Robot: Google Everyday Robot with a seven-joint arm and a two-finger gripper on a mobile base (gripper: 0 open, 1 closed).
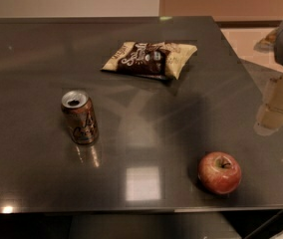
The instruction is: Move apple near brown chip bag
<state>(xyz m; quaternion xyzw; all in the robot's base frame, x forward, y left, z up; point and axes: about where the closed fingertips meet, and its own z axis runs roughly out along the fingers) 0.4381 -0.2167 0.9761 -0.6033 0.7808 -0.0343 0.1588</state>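
Note:
The apple (pixel 219 172), red with yellowish patches and a stem dimple, sits on the dark table near its front right edge. The brown chip bag (pixel 149 59), dark brown in the centre with cream-yellow ends, lies flat toward the back middle of the table, well apart from the apple. My gripper (pixel 273 111) hangs at the right edge of the view, above the table's right side. It is above and to the right of the apple, not touching it, and holds nothing that I can see.
An opened brown drink can (pixel 80 117) stands upright on the left half of the dark glossy table (pixel 141 143). The table's front edge runs just below the apple and its right edge passes under the gripper. Light floor shows at the back right.

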